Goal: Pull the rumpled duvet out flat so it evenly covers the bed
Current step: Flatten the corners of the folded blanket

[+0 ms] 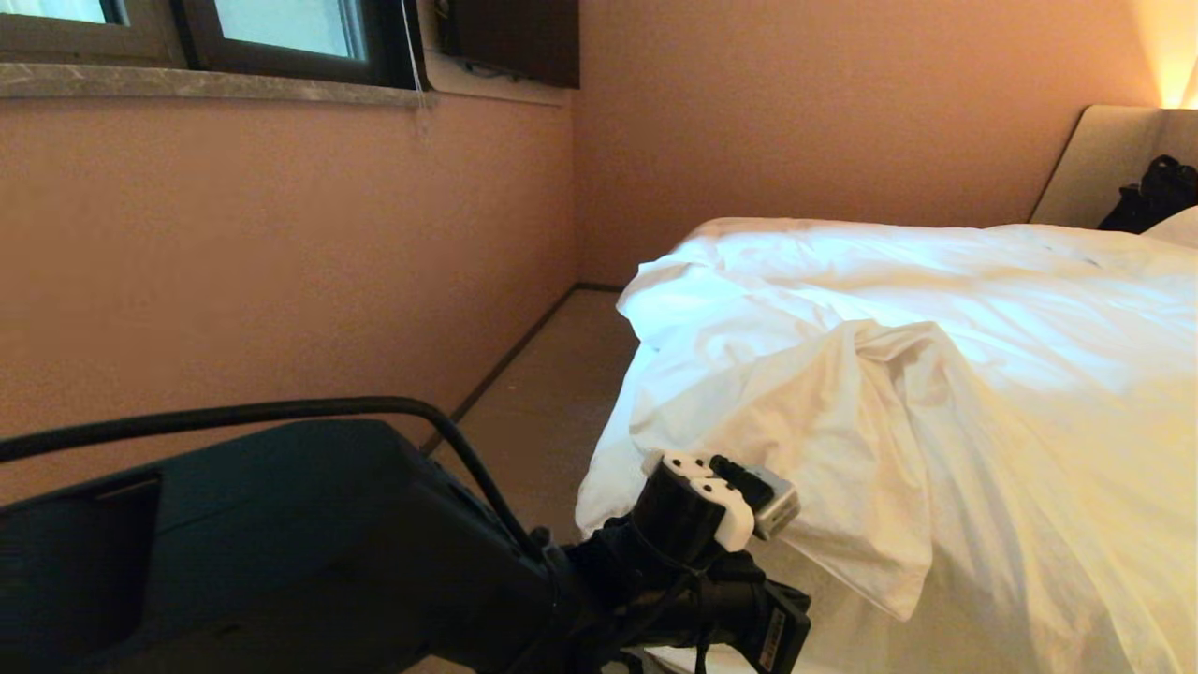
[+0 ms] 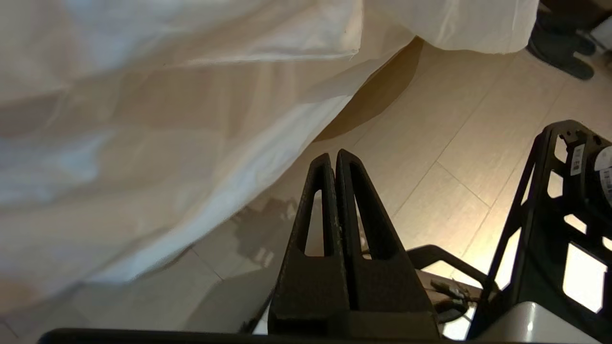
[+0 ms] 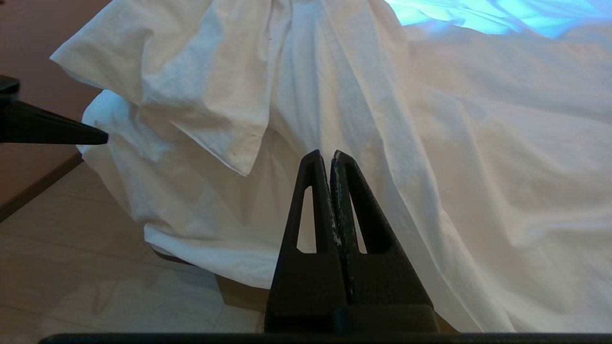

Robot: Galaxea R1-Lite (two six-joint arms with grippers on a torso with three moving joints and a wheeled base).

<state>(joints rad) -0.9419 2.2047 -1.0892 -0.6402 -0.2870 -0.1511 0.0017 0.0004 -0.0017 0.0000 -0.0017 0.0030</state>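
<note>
The white duvet (image 1: 936, 374) lies rumpled on the bed, bunched at the near corner, where a folded flap (image 1: 870, 468) hangs down over the side. The bed's beige headboard (image 1: 1095, 164) shows at the far right. My left arm (image 1: 374, 543) reaches low beside that corner. My left gripper (image 2: 333, 155) is shut and empty, over the floor beside the hanging duvet (image 2: 143, 143) and not touching it. My right gripper (image 3: 325, 155) is also shut and empty, pointing at the draped duvet (image 3: 430, 143) a short way off. The left gripper's fingers (image 3: 57, 131) show at that view's edge.
A narrow strip of tiled floor (image 1: 552, 393) runs between the bed and the pink wall (image 1: 281, 253). A black object (image 1: 1156, 192) and a pillow (image 1: 1181, 227) lie by the headboard. My own base frame (image 2: 550, 229) stands close to the left gripper. The bed's brown base (image 3: 234, 291) shows under the duvet.
</note>
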